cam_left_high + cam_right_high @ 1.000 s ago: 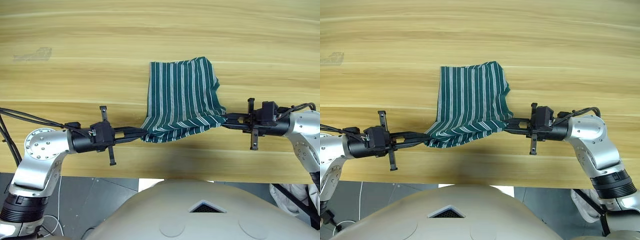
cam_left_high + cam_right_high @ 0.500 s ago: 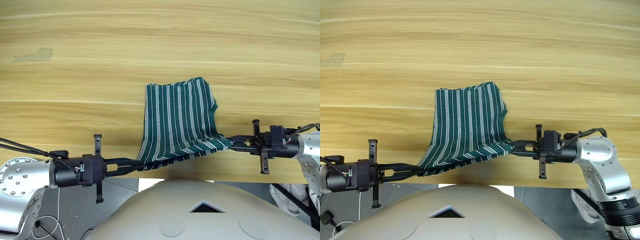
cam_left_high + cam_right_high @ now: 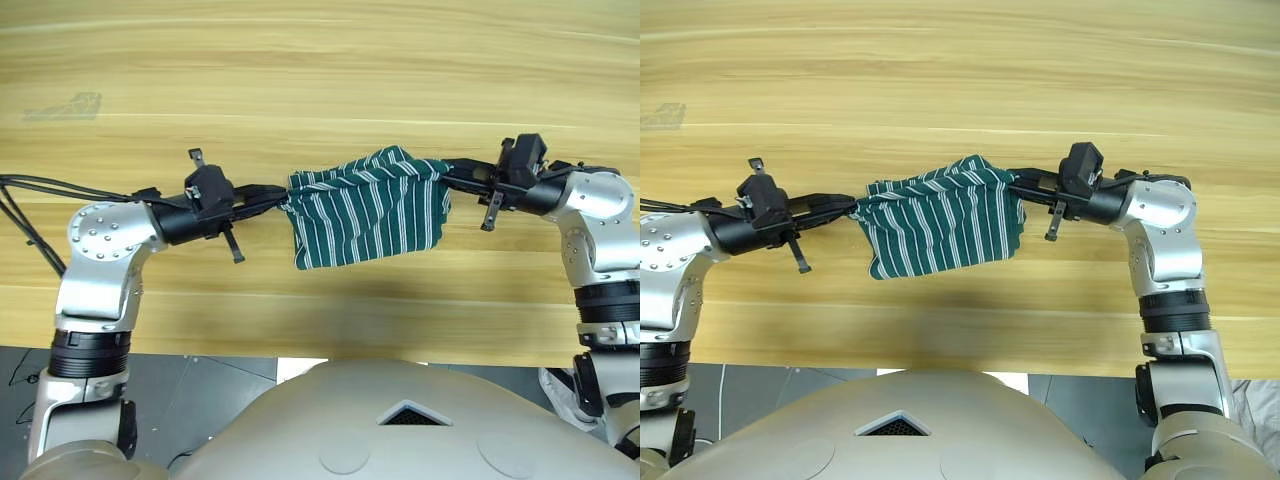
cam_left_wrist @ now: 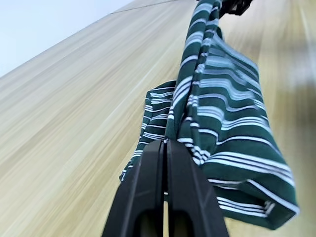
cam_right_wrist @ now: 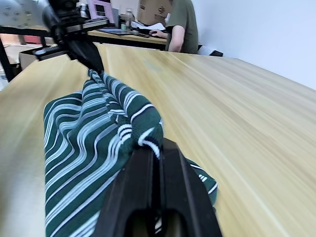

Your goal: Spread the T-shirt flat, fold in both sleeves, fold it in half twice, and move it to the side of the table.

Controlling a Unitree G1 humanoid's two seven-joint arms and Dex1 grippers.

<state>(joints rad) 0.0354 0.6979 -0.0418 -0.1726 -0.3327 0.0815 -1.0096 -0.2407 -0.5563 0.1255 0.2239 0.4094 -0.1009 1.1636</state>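
A green-striped T-shirt (image 3: 365, 210) hung stretched between two grippers over a wooden table (image 3: 300, 80). Its held top edge ran side to side, rising slightly from the left gripper (image 3: 283, 196) to the right gripper (image 3: 447, 171). The folded cloth draped from that edge toward the robot. The head views gave the shirt's whole outline. The wrist views, closer in, showed the left fingers (image 4: 145, 187) and right fingers (image 5: 138, 192) each pinched tight on a bunched corner.

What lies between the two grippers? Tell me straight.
The striped T-shirt, gripped by left gripper and right gripper, spans the gap, seen in the left eye view.
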